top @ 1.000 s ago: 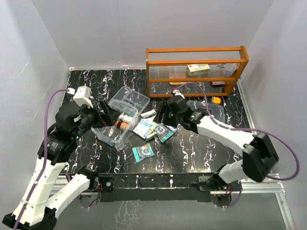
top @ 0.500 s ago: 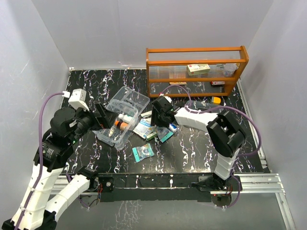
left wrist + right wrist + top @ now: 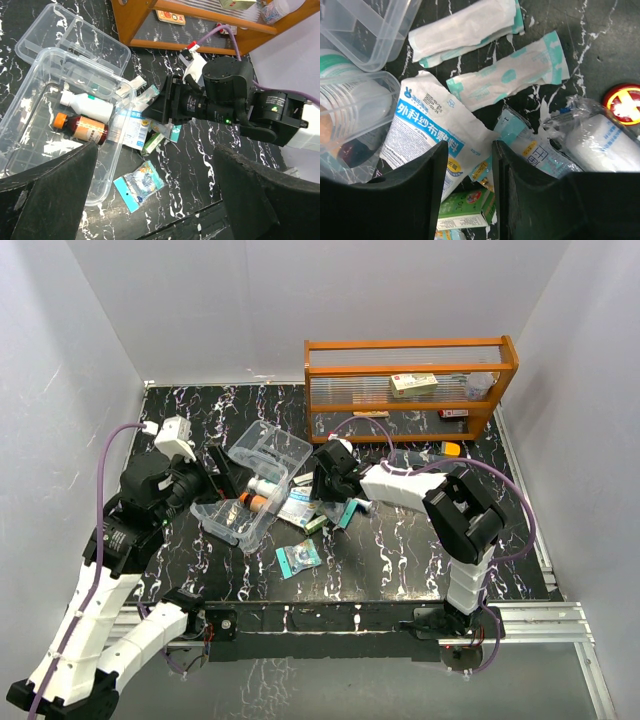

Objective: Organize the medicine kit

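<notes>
The medicine kit's clear box (image 3: 243,517) lies open left of centre, with a white bottle (image 3: 86,104) and an orange-capped brown bottle (image 3: 82,128) inside. Its divided insert tray (image 3: 268,449) rests behind it. Loose packets lie to its right. My right gripper (image 3: 469,147) hangs low over them, jaws narrow but apart. Between its fingers are the corner of a white-and-blue packet (image 3: 427,125) and a green box (image 3: 465,207). In the top view the right gripper (image 3: 325,498) is beside the box. My left gripper (image 3: 155,200) is wide open and empty, high above the box's left side (image 3: 222,475).
An orange wooden rack (image 3: 410,385) with small boxes stands at the back right. Two long white-and-teal packets (image 3: 507,75), a wrapped white roll (image 3: 600,135) and a red-and-yellow round piece (image 3: 625,102) lie near the right gripper. A teal packet (image 3: 298,557) lies towards the front edge.
My right gripper has moved left over the packets, its jaws have narrowed and its arm has folded in. The left arm has shifted only slightly and stays open.
</notes>
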`<state>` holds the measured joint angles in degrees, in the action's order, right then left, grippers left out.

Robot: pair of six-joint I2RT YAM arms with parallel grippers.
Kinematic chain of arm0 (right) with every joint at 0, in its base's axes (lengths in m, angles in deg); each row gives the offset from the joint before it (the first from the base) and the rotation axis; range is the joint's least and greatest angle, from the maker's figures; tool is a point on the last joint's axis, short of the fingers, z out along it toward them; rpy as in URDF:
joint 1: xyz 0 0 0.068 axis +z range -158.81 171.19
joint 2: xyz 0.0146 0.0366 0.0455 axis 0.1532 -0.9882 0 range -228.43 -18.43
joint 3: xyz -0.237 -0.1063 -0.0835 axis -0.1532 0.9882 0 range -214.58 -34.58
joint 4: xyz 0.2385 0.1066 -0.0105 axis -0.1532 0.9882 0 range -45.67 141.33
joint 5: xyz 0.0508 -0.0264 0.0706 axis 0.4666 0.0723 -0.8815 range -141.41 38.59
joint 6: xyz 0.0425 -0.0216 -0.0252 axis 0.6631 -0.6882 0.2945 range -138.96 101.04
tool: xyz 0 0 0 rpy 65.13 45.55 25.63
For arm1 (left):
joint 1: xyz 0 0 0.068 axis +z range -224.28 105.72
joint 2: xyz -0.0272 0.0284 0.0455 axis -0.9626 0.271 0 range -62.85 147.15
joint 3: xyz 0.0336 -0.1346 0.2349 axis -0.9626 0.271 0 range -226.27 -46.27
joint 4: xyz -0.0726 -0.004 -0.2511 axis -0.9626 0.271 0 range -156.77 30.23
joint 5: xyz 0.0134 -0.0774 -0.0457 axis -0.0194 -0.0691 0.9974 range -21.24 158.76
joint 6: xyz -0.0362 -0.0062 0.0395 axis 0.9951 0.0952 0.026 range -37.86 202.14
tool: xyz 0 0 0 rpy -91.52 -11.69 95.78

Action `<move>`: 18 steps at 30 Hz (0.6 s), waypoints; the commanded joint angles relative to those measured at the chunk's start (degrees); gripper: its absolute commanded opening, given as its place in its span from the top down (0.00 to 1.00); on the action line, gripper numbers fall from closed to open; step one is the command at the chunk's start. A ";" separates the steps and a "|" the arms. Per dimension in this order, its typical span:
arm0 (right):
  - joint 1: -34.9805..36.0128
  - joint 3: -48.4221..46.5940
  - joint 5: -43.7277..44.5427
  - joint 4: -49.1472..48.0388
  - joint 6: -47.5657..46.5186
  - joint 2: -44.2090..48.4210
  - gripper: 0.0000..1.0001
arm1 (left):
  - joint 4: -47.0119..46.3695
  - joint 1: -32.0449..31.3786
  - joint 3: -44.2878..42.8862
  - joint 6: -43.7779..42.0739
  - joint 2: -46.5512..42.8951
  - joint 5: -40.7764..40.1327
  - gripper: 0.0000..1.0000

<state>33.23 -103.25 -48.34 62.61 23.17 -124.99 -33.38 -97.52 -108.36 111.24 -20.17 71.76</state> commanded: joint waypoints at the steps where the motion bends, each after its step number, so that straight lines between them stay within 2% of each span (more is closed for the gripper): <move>1: 0.12 2.28 -0.29 -7.18 1.86 -0.72 0.62 | -0.99 0.11 0.25 1.66 0.17 2.78 0.01; 3: 0.14 2.26 -0.40 -7.91 3.53 -1.15 0.62 | -0.82 0.13 0.38 2.03 0.46 3.05 0.01; 12: -0.01 3.28 1.53 -11.24 6.32 2.09 0.85 | -2.64 0.15 0.49 1.14 1.67 5.17 0.01; 14: 0.01 3.67 1.99 -11.21 6.31 3.88 0.92 | -3.16 0.12 0.38 -0.22 2.52 8.02 0.01; 18: -0.13 4.87 2.49 -9.72 6.30 8.66 1.00 | -4.55 0.11 0.96 -2.26 5.31 15.54 0.06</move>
<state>33.17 -99.22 -47.94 54.96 28.94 -123.42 -35.44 -97.52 -107.98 111.88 -17.15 78.41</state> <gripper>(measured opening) 0.037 0.970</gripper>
